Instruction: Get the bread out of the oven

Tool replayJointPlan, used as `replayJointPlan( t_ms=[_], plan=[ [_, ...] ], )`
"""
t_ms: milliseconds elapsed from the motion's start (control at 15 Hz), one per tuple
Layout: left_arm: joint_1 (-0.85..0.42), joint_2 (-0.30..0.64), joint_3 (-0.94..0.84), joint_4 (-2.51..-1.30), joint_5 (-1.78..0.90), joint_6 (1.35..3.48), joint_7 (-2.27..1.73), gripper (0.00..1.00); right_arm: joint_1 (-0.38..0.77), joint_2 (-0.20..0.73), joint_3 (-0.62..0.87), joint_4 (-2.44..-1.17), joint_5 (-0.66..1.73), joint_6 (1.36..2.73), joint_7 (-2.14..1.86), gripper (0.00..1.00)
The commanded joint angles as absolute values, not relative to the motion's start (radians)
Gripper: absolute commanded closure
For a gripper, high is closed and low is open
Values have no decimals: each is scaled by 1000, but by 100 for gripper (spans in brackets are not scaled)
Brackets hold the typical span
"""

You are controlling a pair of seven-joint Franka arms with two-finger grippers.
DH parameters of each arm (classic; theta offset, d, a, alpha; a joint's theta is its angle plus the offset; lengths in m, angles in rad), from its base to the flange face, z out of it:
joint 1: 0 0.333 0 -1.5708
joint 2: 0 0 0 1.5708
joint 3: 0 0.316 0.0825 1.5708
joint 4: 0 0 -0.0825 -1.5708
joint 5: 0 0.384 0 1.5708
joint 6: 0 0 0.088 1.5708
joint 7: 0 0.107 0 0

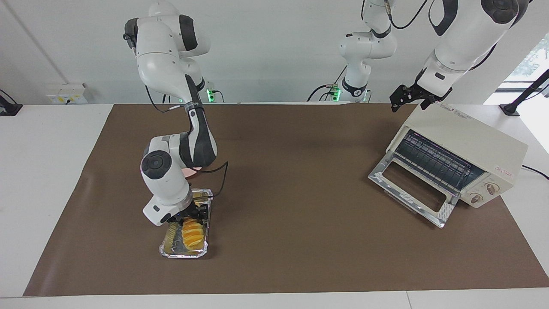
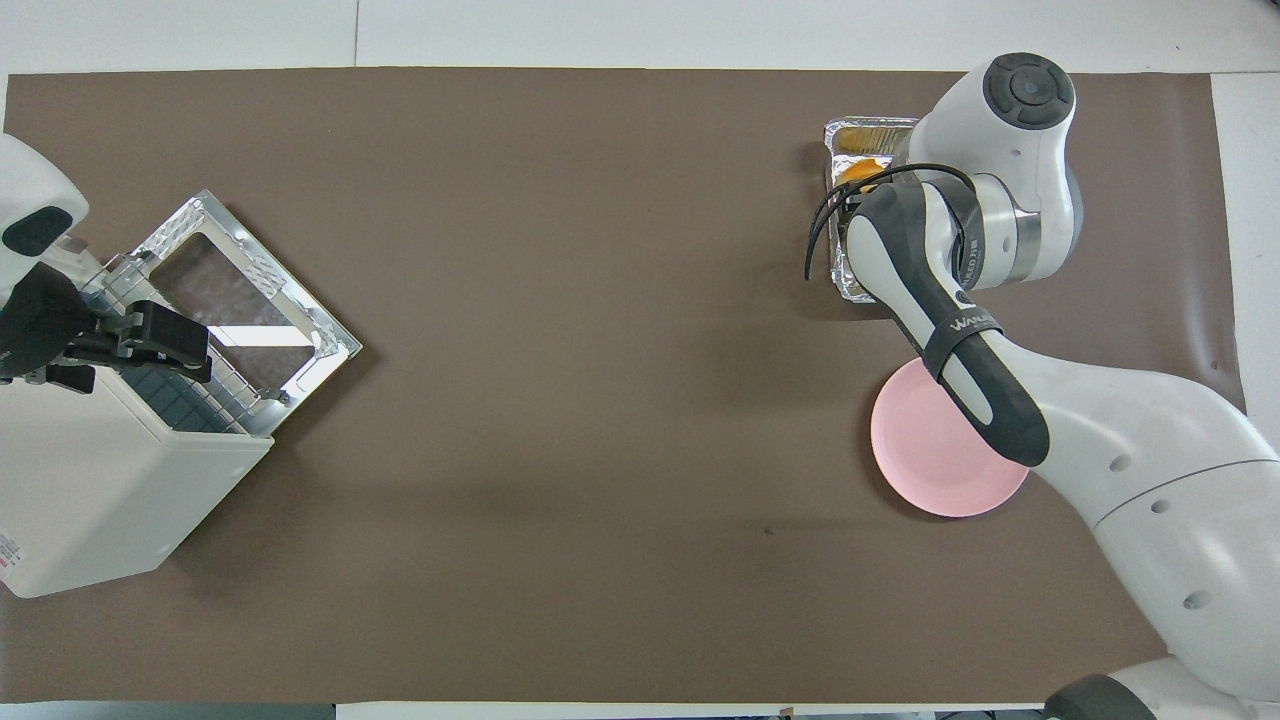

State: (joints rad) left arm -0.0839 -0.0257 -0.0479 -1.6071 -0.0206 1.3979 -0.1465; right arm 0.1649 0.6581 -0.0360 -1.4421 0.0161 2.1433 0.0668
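The golden-yellow bread (image 1: 192,234) lies in a crinkled silver foil tray (image 1: 171,251) on the brown mat, toward the right arm's end of the table. My right gripper (image 1: 190,214) is down in the tray at the end of the bread nearer the robots. In the overhead view the right arm covers most of the tray (image 2: 868,130) and only a bit of the bread (image 2: 860,170) shows. The cream-white oven (image 1: 465,143) stands at the left arm's end with its door (image 1: 444,212) dropped open and its wire rack bare. My left gripper (image 1: 407,99) hangs open and empty over the oven's top corner.
A pink plate (image 2: 925,455) lies on the mat beside the tray, nearer the robots, partly under the right arm. The oven (image 2: 100,480) and its open door (image 2: 330,345) also show in the overhead view. A brown mat (image 1: 300,193) covers the table.
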Motion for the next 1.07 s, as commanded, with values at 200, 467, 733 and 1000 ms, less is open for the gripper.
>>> replayJointPlan(
  t_ms=[200,467,733,1000],
  plan=[
    [-72,-48,-51,-1623,-34,1407,-143,0,149,623,-34,-1454,0,2122,75,100],
    [-72,-48,-51,-1623,-34,1407,-143,0,149,595,-34,-1419,-9,2027,74,100],
    [-72,-48,-51,-1623,-34,1407,-143,0,160,526,-34,-1416,-9,1913,74,100],
    [-72,-48,-51,-1623,-34,1407,-143,0,160,372,-32,-1518,-8,1789,66,100]
  ],
)
